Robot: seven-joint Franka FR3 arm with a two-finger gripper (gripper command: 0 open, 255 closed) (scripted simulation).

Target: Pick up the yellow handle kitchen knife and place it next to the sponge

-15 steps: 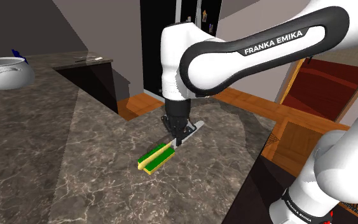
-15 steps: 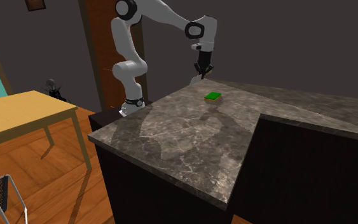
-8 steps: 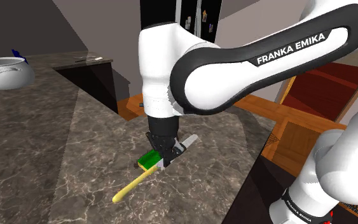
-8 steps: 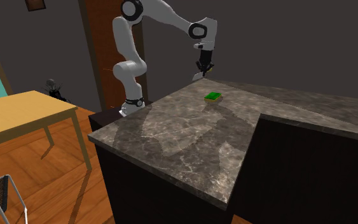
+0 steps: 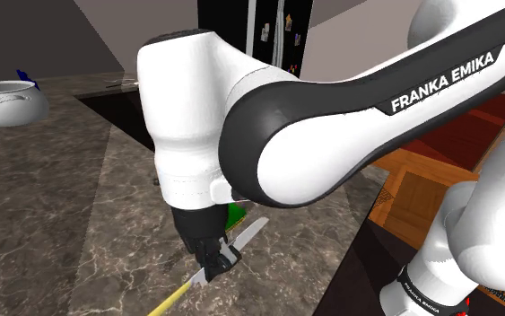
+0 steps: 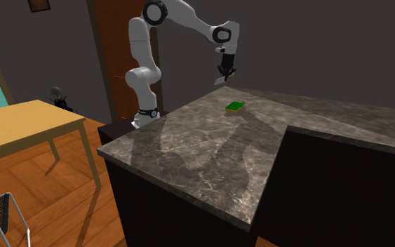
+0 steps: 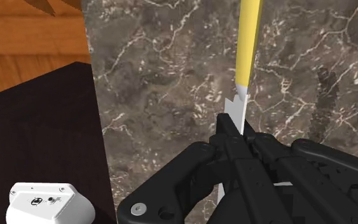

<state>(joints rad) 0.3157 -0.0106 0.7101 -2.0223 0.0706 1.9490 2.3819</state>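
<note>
My black gripper (image 5: 209, 254) is shut on a kitchen knife, clasping it at the grey blade (image 5: 247, 235) just past the handle. The yellow handle (image 5: 170, 302) slants down toward the shoulder view's lower edge. In the wrist view the fingers (image 7: 233, 132) meet around the blade (image 7: 235, 109), and the yellow handle (image 7: 248, 38) points away from the hand over the marble counter (image 7: 171, 76). The knife hangs above the counter. The green sponge (image 6: 235, 107) lies on the counter below and beside the gripper (image 6: 224, 74); a green sliver of the sponge (image 5: 235, 215) peeks out behind the arm.
A white pot (image 5: 8, 100) sits far back at the shoulder view's left. The counter's edge (image 5: 358, 235) drops to wooden floor at the right. A raised dark counter section (image 6: 343, 140) and a yellow table (image 6: 20, 123) stand in the second exterior view.
The gripper has risen from the counter beside the sponge with the knife in it, coming toward the shoulder camera; the sponge has stayed in place.
</note>
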